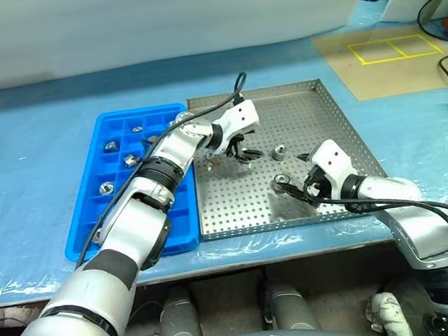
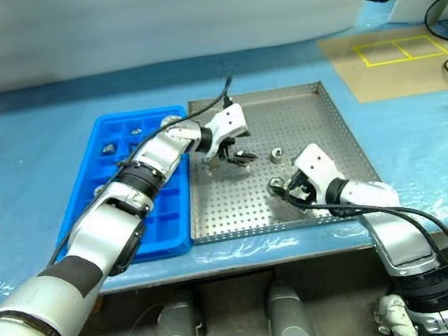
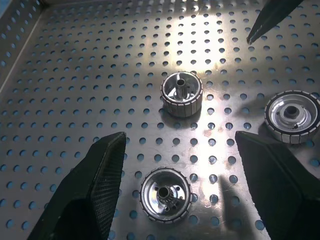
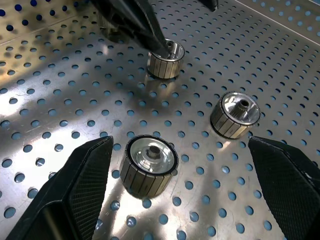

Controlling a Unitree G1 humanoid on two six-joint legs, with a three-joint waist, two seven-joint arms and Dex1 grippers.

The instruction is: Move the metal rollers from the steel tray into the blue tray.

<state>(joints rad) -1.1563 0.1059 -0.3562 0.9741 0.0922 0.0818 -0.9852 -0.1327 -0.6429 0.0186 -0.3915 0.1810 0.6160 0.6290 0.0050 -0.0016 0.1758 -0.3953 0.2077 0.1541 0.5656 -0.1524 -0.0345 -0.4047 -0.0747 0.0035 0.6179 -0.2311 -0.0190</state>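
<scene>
Roller (image 3: pixel 165 195) between open left hand (image 3: pixel 175 185) fingers

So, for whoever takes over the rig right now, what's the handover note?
Left gripper: fingers open, holding nothing, poised over a small shiny silver roller on the perforated steel tray.
Right gripper: fingers open, holding nothing, straddling another roller near the tray's front.
Four rollers lie loose on the steel tray; a third sits between the grippers.
Done: several rollers already sit in compartments of the bright blue plastic grid tray, on the steel tray's left.
Left: grasp and move the remaining four.
</scene>
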